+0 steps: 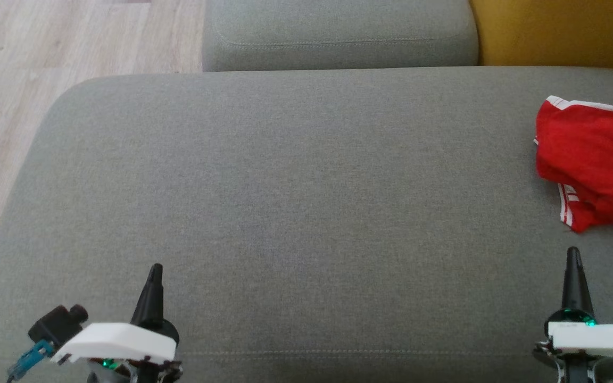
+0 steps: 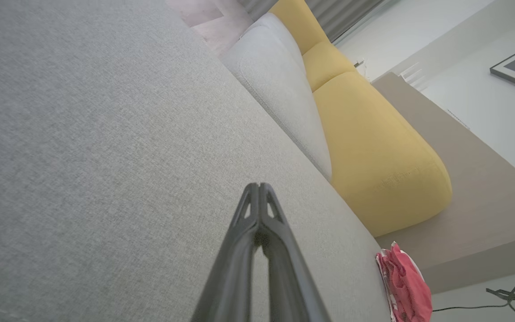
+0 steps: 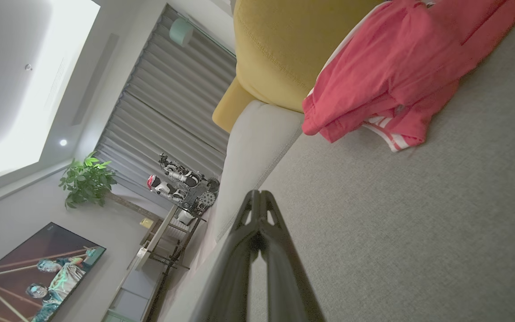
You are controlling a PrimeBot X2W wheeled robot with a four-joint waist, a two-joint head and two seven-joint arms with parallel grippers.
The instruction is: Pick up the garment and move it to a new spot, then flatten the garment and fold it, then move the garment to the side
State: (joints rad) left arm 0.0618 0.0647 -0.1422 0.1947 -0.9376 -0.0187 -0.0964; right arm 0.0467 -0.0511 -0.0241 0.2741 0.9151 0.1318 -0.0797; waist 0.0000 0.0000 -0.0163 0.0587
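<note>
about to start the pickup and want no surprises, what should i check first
1. Red fabric garment with white stripes in view, at the right end of the grey fabric sofa seat: ok.
2. Garment flat: not ok, bunched.
3. Right jaws open for a grasp: not ok, shut, short of the garment.
4. Left jaws free: ok, shut on nothing.
5. Bare seat for a new spot: ok.
6. Garment's whole outline: cannot tell, cut off by the head view's edge.
</note>
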